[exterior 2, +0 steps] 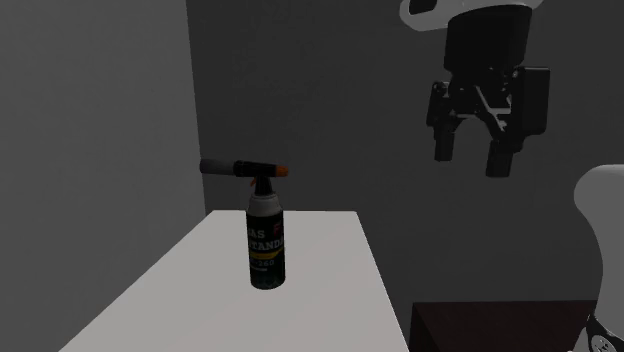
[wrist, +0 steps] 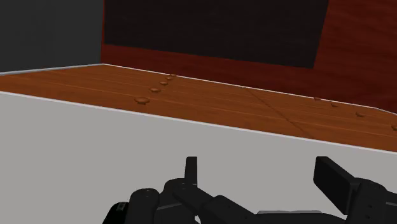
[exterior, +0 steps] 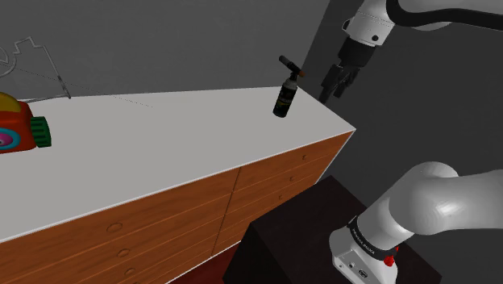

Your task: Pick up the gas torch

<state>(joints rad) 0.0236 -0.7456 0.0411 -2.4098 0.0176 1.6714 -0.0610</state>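
Shoulder view: the claw is seen hanging in the air off the worktop corner, fingers parted & nothing gripped btwn them. The gas torch is found near the claw, toward the view's left & a little lower; it is stood upright on the worktop nr the corner, a black can w/ a yellow label band, nozzle angled up from its head. Wooden drawer fronts are seen below the claw, the dark stand lower again, & a red-orange toy far off at the view's left edge. Second exterior view: the claw is shown open & empty, raised above worktop level; the gas torch is placed lower & to the view's left of it, well apart, not touched. Wrist view: the claw is seen w/ fingers spread wide, nothing btwn them; grey worktop is seen ahead of it, w/ drawer fronts & round knobs beyond.
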